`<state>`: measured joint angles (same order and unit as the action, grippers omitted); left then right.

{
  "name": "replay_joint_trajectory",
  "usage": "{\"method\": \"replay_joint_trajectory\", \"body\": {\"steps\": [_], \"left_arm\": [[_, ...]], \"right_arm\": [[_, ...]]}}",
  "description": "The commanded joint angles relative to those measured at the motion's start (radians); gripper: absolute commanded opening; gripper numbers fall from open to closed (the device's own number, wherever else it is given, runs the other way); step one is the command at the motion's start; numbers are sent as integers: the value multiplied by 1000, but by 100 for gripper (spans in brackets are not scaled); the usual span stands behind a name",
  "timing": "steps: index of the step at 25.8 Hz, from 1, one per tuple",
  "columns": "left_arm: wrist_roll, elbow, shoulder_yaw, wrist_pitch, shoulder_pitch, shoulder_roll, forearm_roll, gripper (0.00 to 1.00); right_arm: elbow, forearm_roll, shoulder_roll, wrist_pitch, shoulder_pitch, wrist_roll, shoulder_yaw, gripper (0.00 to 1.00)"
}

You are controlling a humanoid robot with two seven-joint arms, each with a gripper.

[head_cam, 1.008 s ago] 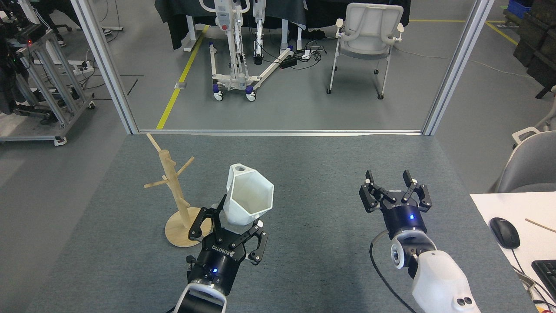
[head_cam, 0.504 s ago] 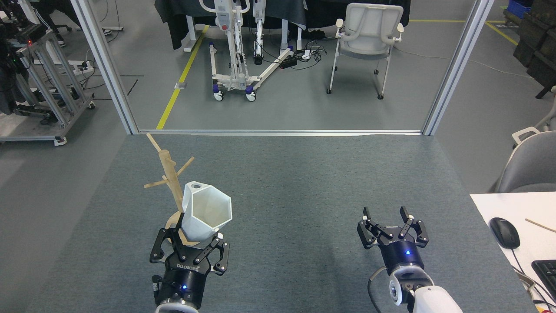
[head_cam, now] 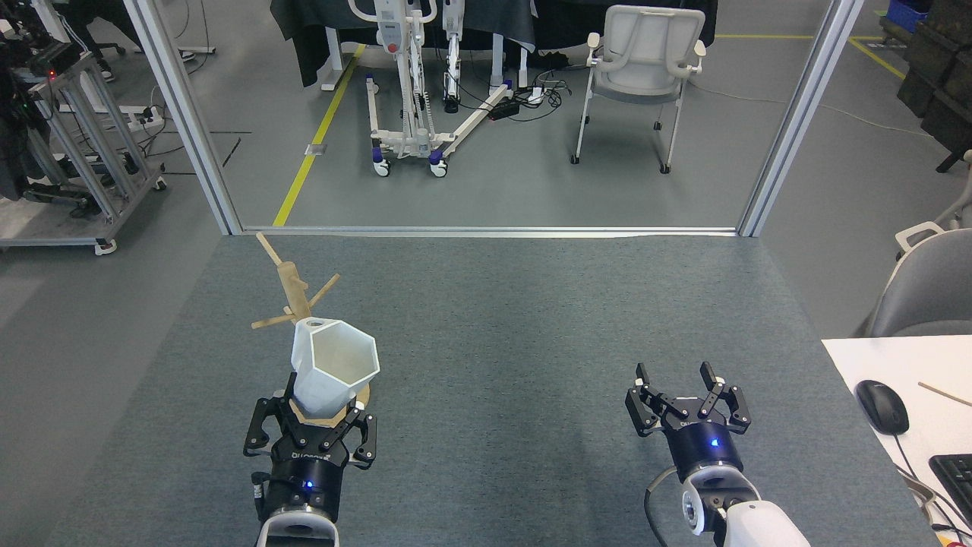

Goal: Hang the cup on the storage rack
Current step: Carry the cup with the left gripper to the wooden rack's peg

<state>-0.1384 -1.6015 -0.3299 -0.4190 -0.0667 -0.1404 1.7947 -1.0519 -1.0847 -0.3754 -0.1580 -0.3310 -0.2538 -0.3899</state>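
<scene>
The left tool (head_cam: 310, 425) is gripping the white faceted cup (head_cam: 332, 368) by its narrow base, its black fingers (head_cam: 358, 437) pressing in from both sides. The cup is riding above the grey counter (head_cam: 531, 334), tipped so that its hexagonal mouth is facing up and toward the robot, with the small round-holed handle at the far edge of the rim. It is sitting right in front of the wooden storage rack (head_cam: 292, 292), covering the lower part of the post and most of the round base, of which only a thin curve is peeking out beneath the cup. The handle is lying just beside the post, below the two side pegs; whether it is touching the wood I cannot tell from this angle. The rack's upper pegs are sticking out free above the cup.

Over on the other side, the right tool (head_cam: 687, 399) is hanging over the counter, well apart from the cup and rack, its fingers spread wide and gripping nothing.

Beyond the counter's far edge, a white chair (head_cam: 642, 61) is standing on the grey floor. At the right, a black mouse (head_cam: 881, 406) is lying on a white desk.
</scene>
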Motion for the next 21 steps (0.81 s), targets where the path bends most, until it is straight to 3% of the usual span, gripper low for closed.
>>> {"method": "replay_joint_trajectory", "body": {"steps": [1,9,21], "left_arm": [[-1,21,26,-9,-16,-8,-57,41],[23,-40,100,-116,2,-38,-178,45],[26,-26,98,-46,-7,-59,-178,43]], "right_arm": [[1,5,-2,0,-3,2,-7,99],[1,5,-7,3,-2,2,-9,99],[1,5,-8,3,-3,2,-9,99]]}}
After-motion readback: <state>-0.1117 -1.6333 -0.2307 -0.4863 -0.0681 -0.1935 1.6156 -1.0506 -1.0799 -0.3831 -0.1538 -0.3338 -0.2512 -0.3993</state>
